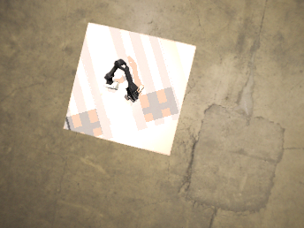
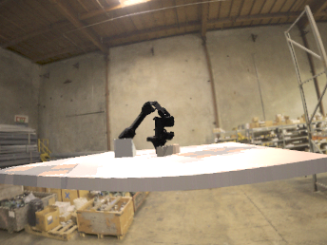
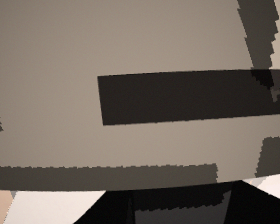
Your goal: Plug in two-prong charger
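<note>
The power strip (image 3: 60,145) fills most of the wrist view as a beige surface with a long dark band. In the top and exterior views it is a small pale block (image 1: 140,89) (image 2: 167,150) under and beside the gripper. My gripper (image 3: 168,177) (image 1: 131,98) (image 2: 159,145) is shut on the charger and is low at the strip. The dark charger (image 3: 180,215) sits between the black fingers at the bottom of the wrist view, against the strip's lower edge in the picture. Its prongs are not visible. No outlet holes can be made out, and whether the prongs are in an outlet cannot be told.
A pale box (image 1: 112,87) (image 2: 125,147) stands at the arm's base, left of the strip. The table (image 1: 155,136) (image 2: 214,173) carries patchy grey and peach patterns. Crates (image 2: 106,217) stand on the floor beneath it, and a metal frame (image 2: 304,84) rises at the right.
</note>
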